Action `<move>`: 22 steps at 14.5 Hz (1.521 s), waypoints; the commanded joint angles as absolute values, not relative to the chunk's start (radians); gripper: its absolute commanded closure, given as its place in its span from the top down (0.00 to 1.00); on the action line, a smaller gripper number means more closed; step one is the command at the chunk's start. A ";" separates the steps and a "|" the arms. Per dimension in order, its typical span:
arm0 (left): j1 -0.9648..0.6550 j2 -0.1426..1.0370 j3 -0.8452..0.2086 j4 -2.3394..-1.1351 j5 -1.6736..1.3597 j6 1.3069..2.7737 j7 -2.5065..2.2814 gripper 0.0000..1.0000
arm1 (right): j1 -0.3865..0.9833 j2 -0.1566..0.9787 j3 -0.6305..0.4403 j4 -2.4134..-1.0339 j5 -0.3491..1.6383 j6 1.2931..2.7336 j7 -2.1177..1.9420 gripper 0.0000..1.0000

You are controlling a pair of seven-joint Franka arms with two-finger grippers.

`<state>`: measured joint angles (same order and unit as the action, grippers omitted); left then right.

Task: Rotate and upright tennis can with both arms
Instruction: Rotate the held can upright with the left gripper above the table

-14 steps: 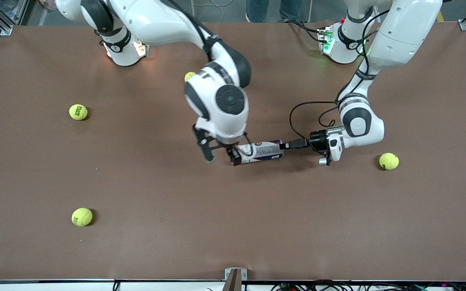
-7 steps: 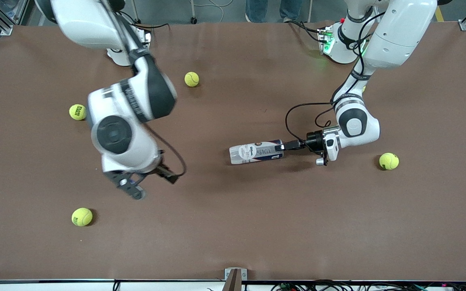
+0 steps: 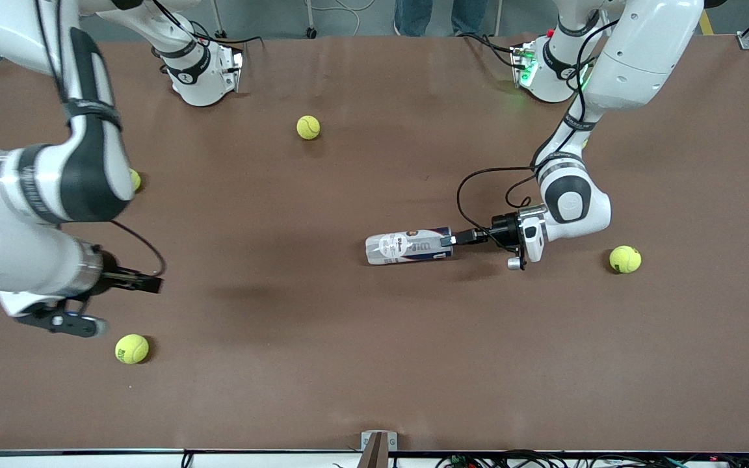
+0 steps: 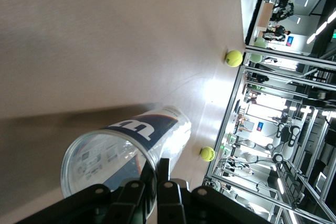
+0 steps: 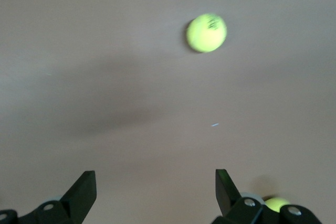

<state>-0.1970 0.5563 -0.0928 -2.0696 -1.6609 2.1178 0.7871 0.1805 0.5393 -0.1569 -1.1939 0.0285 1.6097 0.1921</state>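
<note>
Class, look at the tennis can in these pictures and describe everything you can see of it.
The tennis can is a clear plastic tube with a white and dark navy label. It lies on its side on the brown table, near the middle. It looks empty. The left gripper is shut on the rim of its open end. Nothing else touches it.

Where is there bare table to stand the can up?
Bare table lies nearer the front camera than the tennis can, between two tennis balls. It is crowded where the left end effector grips the can's rim, and where the open right end effector hovers at the left of the front view.
</note>
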 commanded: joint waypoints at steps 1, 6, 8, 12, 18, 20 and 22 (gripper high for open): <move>-0.193 0.522 -0.083 -2.039 -1.591 2.137 0.781 0.00 | 0.071 0.466 -0.135 -1.258 0.014 1.599 0.010 1.00; -0.176 0.445 -0.086 -1.899 -1.141 2.128 0.312 0.00 | 0.040 0.427 -0.133 -1.243 -0.080 1.554 -0.017 1.00; -0.181 0.410 -0.090 -1.852 -0.989 2.125 0.125 0.00 | 0.016 0.420 -0.137 -1.236 -0.072 1.554 -0.111 1.00; -0.253 0.374 -0.091 -1.706 -0.686 2.065 -0.270 0.00 | -0.012 0.422 -0.133 -1.221 -0.045 1.554 -0.137 1.00; -0.431 0.394 -0.091 -1.490 -0.292 1.971 -0.755 0.00 | -0.024 0.419 -0.132 -1.221 0.020 1.549 -0.137 1.00; -0.512 0.417 -0.089 -1.430 -0.160 1.942 -0.907 0.00 | -0.051 0.419 -0.132 -1.223 0.064 1.543 -0.140 1.00; -0.592 0.475 -0.083 -1.347 -0.057 1.887 -1.010 0.00 | -0.045 0.416 -0.130 -1.223 0.055 1.542 -0.141 1.00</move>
